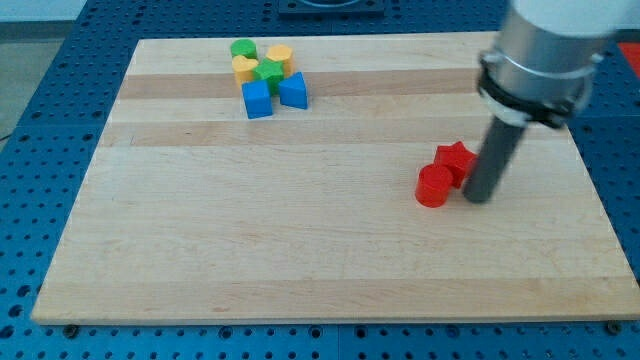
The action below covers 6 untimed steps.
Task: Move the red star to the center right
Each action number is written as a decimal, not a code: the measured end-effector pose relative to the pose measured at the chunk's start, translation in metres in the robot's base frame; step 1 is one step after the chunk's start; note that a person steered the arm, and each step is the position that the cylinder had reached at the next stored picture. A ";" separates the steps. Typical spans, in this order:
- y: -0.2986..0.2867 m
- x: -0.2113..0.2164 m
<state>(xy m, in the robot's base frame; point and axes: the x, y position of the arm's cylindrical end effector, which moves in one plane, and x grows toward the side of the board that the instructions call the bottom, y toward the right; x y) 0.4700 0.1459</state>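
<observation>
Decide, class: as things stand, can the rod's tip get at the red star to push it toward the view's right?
Probably not directly. My tip sits at the red star's right side, so it must circle round first. The red cylinder crowds the star's lower left; the upper left looks free.

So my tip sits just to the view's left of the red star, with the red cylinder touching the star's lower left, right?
Not quite. The camera view shows my tip just to the view's right of the red star, not its left. The rest holds: the red cylinder does touch the star's lower left.
</observation>
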 end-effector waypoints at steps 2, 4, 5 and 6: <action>-0.003 0.020; -0.079 -0.005; -0.101 -0.061; -0.063 -0.079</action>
<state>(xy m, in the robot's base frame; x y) 0.3909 0.0831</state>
